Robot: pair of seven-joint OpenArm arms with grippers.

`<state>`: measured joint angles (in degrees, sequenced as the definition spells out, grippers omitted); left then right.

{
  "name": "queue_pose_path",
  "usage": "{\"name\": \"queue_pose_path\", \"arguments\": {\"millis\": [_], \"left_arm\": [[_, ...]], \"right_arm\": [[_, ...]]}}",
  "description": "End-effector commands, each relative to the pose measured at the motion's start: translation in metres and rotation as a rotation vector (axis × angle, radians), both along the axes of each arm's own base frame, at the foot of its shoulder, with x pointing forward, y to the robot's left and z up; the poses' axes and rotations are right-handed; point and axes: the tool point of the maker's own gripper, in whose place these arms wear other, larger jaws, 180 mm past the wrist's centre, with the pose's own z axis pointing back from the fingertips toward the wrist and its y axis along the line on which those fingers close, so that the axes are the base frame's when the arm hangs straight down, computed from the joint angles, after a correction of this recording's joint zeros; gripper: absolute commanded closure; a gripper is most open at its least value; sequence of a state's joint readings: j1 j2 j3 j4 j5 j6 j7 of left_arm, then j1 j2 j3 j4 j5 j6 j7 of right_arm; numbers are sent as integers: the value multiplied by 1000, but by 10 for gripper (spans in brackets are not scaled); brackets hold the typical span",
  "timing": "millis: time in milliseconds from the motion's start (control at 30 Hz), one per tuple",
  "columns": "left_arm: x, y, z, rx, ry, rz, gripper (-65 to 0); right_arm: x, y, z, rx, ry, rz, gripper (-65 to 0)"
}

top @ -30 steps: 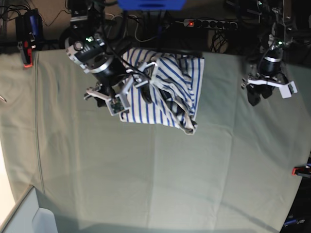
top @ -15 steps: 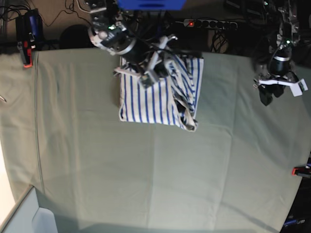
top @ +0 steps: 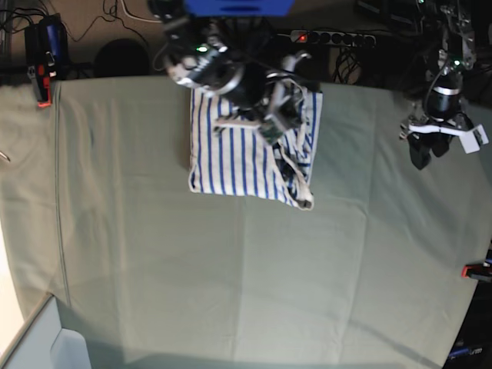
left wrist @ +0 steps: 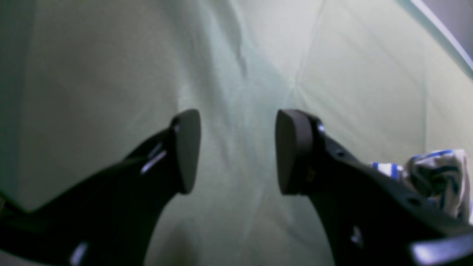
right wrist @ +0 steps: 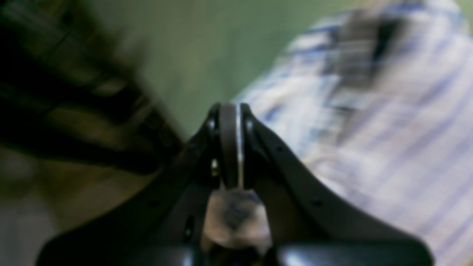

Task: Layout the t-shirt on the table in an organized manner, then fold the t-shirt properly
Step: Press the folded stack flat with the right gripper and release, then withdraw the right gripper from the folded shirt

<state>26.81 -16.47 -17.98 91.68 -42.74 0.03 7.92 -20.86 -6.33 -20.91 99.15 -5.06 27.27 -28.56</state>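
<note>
right gripper (right wrist: 230,147) pressed together on a bit of striped cloth above the shirt (top: 246,150), shirt bunched at the far middle of the counter (top: 231,269), left gripper (left wrist: 236,151) with jaws apart over bare counter near its edge, well apart from the shirt

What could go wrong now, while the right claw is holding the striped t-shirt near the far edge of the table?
1. The right claw is shut on the t-shirt beside the table's far edge; pulling further may drag cloth off.
2. The shirt lies bunched on its right side, so one-claw pulling may tangle it more.
3. The left claw hangs open, away from the shirt, giving no hold.
</note>
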Motion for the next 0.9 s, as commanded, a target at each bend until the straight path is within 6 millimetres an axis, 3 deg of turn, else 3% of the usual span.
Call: {"name": "queue_pose_path", "arguments": {"millis": [0, 133, 267, 400, 667, 767, 867], "left_arm": [[4, 5, 10, 23, -35, -1, -321], [4, 5, 10, 22, -33, 0, -321], [6, 5, 11, 21, -40, 0, -321], [5, 5, 12, 21, -39, -1, -321], [3, 5, 10, 25, -33, -3, -321], [3, 5, 10, 25, -31, -3, -321], [3, 5, 10, 25, -33, -3, -321]], "right_arm": [[5, -1, 15, 37, -39, -18, 0], [9, -29, 18, -3, -63, -61, 0], [-1, -31, -2, -22, -8, -53, 0], [-16, -8, -27, -12, 68, 5, 0], [-34, 49, -39, 23, 115, 155, 0], [-40, 59, -33, 28, 100, 196, 0], [-44, 48, -26, 7, 57, 226, 0]]}}
